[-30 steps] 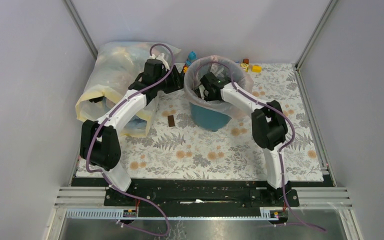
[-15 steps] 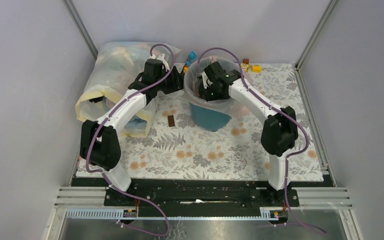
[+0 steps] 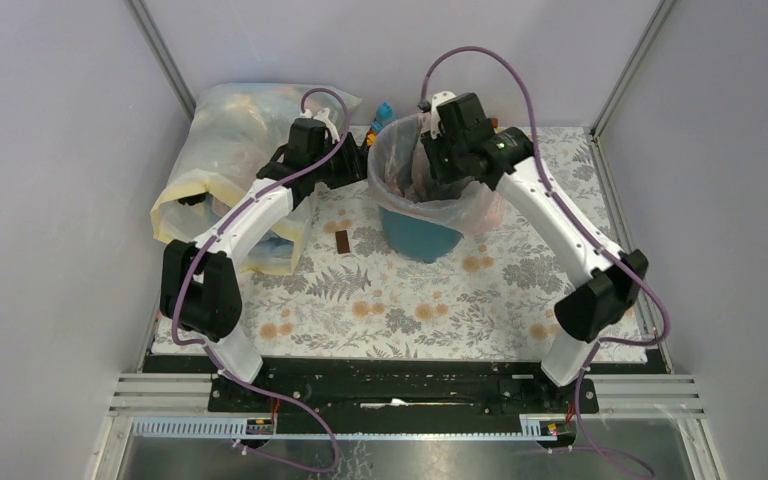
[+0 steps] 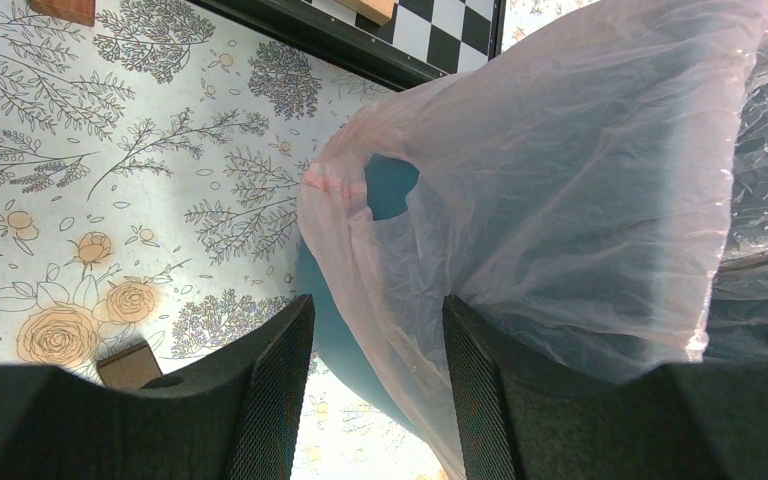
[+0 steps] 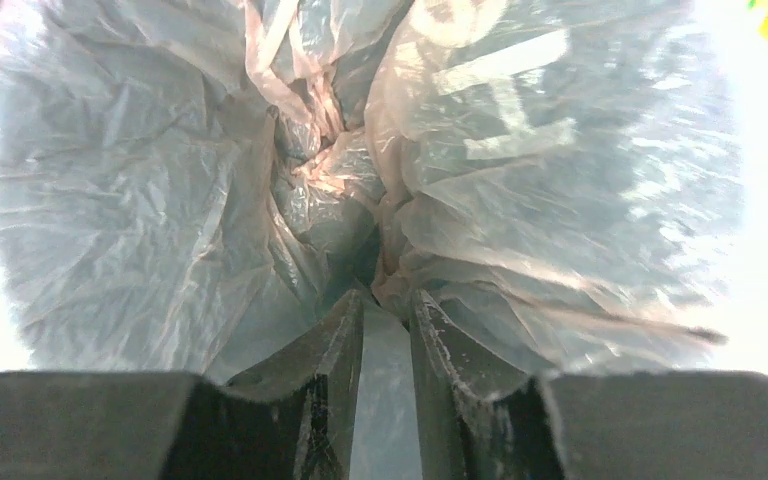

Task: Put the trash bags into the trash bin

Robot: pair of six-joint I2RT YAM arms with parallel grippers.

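Observation:
The teal trash bin [image 3: 420, 238] stands at the back middle of the table, lined with a pale-pink trash bag [image 3: 460, 205] whose rim folds over the bin's edge. My left gripper [image 3: 360, 165] is at the bin's left rim. In the left wrist view it [image 4: 375, 330] is open, with the bag's draped film [image 4: 560, 180] and the bin wall [image 4: 335, 330] between its fingers. My right gripper [image 3: 430, 165] hangs over the bin's back rim, pointing down inside. In the right wrist view it [image 5: 387, 298] is opening at a fold of the bag [image 5: 140, 200], and creases run to its tips.
A large yellowish-white sack [image 3: 220, 150] lies at the back left, under the left arm. A small brown block [image 3: 343, 242] lies left of the bin. Small coloured toys [image 3: 505, 133] and a blue one [image 3: 383, 110] sit by the back wall.
My right gripper has risen from deep in the bin to its back rim, and the right arm has stretched out. The left arm has not moved.

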